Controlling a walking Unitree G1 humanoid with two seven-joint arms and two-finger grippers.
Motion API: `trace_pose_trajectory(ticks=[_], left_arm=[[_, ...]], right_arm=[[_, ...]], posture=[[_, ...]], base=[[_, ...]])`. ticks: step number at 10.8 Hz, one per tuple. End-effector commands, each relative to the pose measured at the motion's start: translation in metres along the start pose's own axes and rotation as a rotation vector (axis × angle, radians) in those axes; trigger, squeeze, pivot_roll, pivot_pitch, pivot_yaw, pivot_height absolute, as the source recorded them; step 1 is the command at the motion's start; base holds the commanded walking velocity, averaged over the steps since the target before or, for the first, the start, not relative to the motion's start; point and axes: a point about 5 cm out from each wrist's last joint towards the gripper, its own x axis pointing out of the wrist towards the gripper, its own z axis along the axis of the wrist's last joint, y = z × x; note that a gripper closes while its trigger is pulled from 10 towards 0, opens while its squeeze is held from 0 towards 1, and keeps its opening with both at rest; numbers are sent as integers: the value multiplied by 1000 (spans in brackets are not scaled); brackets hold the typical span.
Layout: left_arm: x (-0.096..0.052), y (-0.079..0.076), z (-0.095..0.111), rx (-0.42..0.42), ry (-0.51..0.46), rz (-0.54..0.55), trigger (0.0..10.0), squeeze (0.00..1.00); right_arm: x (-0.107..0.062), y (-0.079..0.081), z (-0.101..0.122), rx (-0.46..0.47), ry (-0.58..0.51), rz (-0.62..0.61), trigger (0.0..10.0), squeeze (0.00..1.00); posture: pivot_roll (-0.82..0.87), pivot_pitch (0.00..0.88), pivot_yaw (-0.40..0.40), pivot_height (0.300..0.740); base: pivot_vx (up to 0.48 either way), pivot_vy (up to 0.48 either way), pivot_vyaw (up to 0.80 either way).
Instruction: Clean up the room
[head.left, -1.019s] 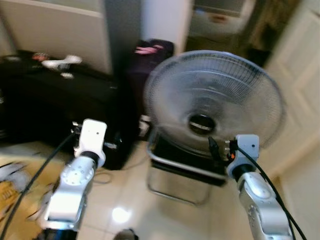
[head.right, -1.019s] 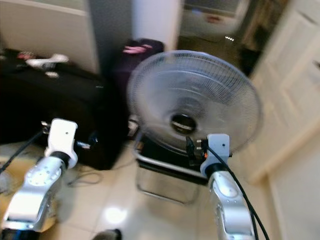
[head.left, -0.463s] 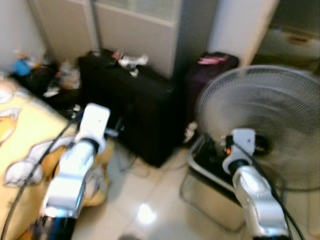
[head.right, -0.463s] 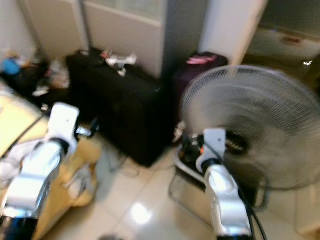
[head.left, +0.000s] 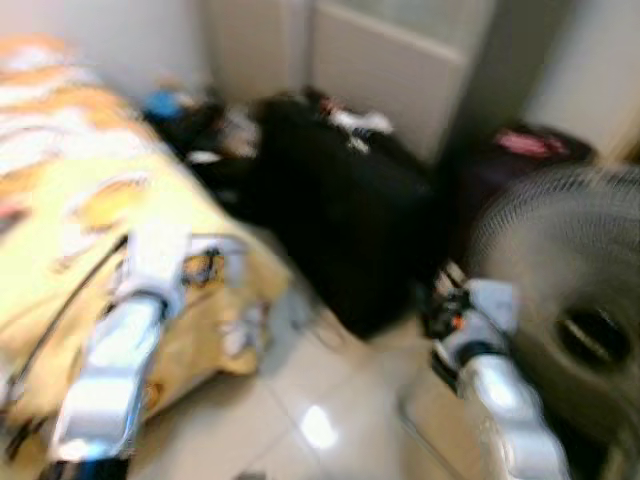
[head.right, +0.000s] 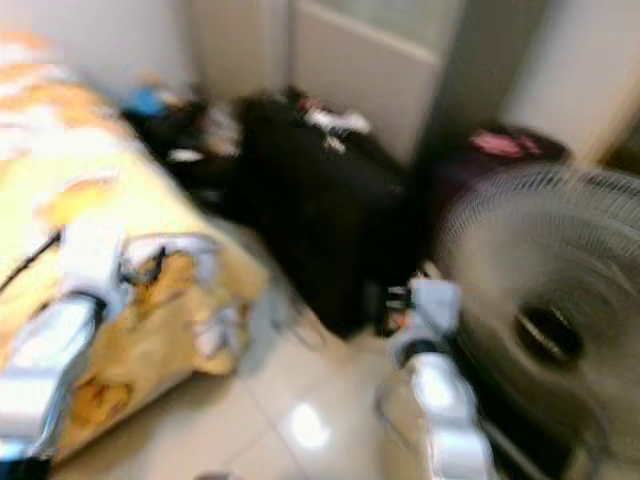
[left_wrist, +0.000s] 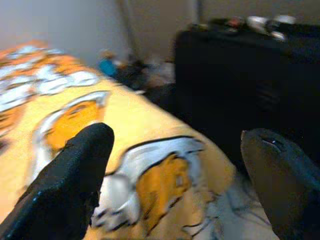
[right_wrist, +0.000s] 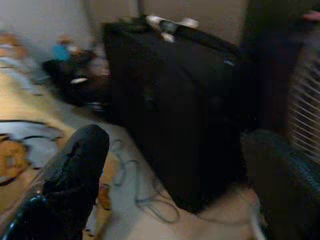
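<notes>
With both the left end effector and right end effector spread wide and empty, tidying looks barely begun: small clutter tops the big black suitcase, with more beside it near the yellow cartoon-print bed.

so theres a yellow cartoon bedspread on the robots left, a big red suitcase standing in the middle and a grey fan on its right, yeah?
Almost. The big suitcase standing in the middle is black, not red, as the left eye view shows. The rest holds: the yellow cartoon-print bedspread lies on the robot's left and the round grey mesh fan stands on its right.
</notes>
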Motion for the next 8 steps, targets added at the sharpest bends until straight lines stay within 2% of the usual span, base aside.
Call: trace_pose_trajectory(ticks=[1, 3, 4, 5, 6, 7, 8], left_arm=[[-2, -13, 7, -6, -38, -28, 10000, 0], [-4, -20, 1, -68, -26, -39, 10000, 0], [-6, -20, -5, -69, -8, -47, 10000, 0], [-4, -15, -5, -65, -7, -44, 10000, 0], [1, -11, -3, -72, -18, -42, 10000, 0], [4, -10, -4, -75, -15, -39, 10000, 0], [5, -10, -5, -77, -12, -40, 10000, 0]], right_arm=[[-3, -13, 6, -14, -20, -31, 10000, 1000], [-5, -14, 9, -3, -37, -45, 10000, 1000], [-2, -19, 10, -21, -37, -105, 10000, 1000], [4, -16, 15, -6, -59, -77, 10000, 706], [11, -12, 17, 11, -54, -31, 10000, 0], [12, -10, 15, -32, -24, 43, 10000, 0], [12, -9, 11, -59, 12, 58, 10000, 0]], posture=[[6, 0, -62, 740], [-35, 0, -28, 740], [-36, 0, -13, 740], [-40, 0, -8, 740], [-28, 0, -25, 740], [-15, 0, -46, 740], [-8, 0, -61, 740]], base=[[0, 0, 800], [0, 0, 694], [0, 0, 0], [0, 0, 0], [0, 360, 0], [0, 398, 0], [0, 394, 0]])
